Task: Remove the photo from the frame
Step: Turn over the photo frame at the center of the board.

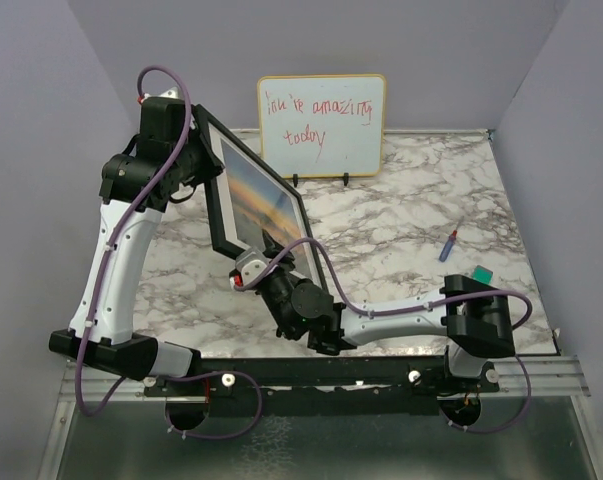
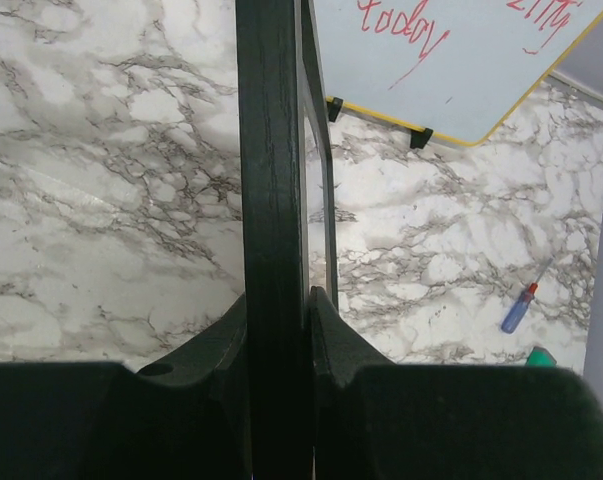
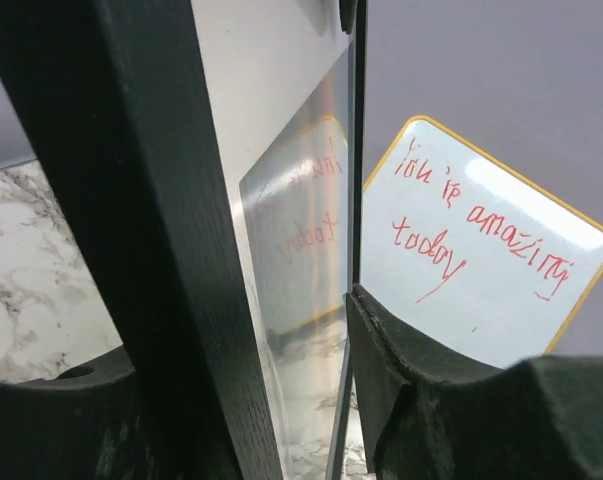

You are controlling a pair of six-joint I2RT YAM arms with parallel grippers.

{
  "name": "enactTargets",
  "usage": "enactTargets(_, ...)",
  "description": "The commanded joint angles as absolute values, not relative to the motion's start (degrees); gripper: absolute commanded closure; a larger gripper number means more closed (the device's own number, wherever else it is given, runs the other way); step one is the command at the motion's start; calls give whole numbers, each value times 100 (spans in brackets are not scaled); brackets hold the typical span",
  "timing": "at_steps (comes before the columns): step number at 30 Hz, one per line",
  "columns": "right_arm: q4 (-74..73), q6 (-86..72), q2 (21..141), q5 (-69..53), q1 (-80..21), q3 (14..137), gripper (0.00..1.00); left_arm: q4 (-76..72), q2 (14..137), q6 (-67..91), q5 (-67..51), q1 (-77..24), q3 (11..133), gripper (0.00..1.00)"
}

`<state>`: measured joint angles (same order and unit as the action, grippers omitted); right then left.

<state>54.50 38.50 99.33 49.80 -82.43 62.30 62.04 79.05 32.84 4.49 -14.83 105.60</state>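
The black frame [image 1: 215, 190] stands upright and tilted above the table, with the sunset photo [image 1: 263, 200] behind its glass. My left gripper [image 1: 194, 140] is shut on the frame's upper left edge; in the left wrist view both jaws [image 2: 278, 320] press on the black bar [image 2: 271, 150]. My right gripper [image 1: 271, 247] is at the frame's lower edge. In the right wrist view it [image 3: 236, 340] straddles the frame bar [image 3: 151, 200], with a gap of reflecting glass before the right finger [image 3: 391, 360]. The left finger shows at the lower left, beside the bar.
A whiteboard [image 1: 321, 110] with red handwriting stands on a stand at the back of the marble table [image 1: 401, 230]. A screwdriver with a blue and red handle [image 1: 448, 244] and a small green object [image 1: 478, 273] lie at the right.
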Motion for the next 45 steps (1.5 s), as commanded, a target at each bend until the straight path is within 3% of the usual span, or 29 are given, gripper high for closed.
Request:
enactTargets(1,6223,4293,10042,5632,-8340,6382,53,6318,7896,2909,708,-1564,10512,100)
enactTargets(4,6253,4255,9993,5777,-8367,6330,62,6309,7886,2931,754,-1564,10516,100)
enactTargets(6,6268,4247,9961,5814,-8394,6286,80,6311,7892,2935,756,-1564,10520,100)
enactTargets(8,6281,4245,9951,5848,-8431,6268,85,6304,7899,2936,741,-1564,10529,100)
enactTargets(11,6324,4223,9946,5960,-8481,6276,87,6215,7845,2902,677,-1564,10498,67)
enactTargets(13,6255,4039,9878,6023,-8490,6278,99,6107,7792,2892,656,-1564,10494,42)
enactTargets(16,5315,3183,9535,5896,-8497,6299,99,5978,7695,2900,666,-1564,10522,19)
enactTargets(17,4880,2872,9406,5829,-8487,6292,99,5932,7658,2900,686,-1564,10535,6)
enactTargets(18,4627,2536,9279,5775,-8487,6285,99,5879,7620,2923,760,-1564,10575,1)
enactTargets(23,3646,1422,8831,5565,-8480,6337,99,5627,7270,3211,1540,-1563,10857,1)
enactTargets(30,2473,-145,8441,5580,-8321,6609,99,4771,6328,3502,2414,-1564,10190,1)
enactTargets(38,1455,-1813,7980,5322,-7935,6491,99,4439,6148,3497,1867,-1560,9767,1)
enactTargets(45,457,-3724,7206,5453,-7747,5948,99,4300,5850,3717,1307,-1564,8301,1)
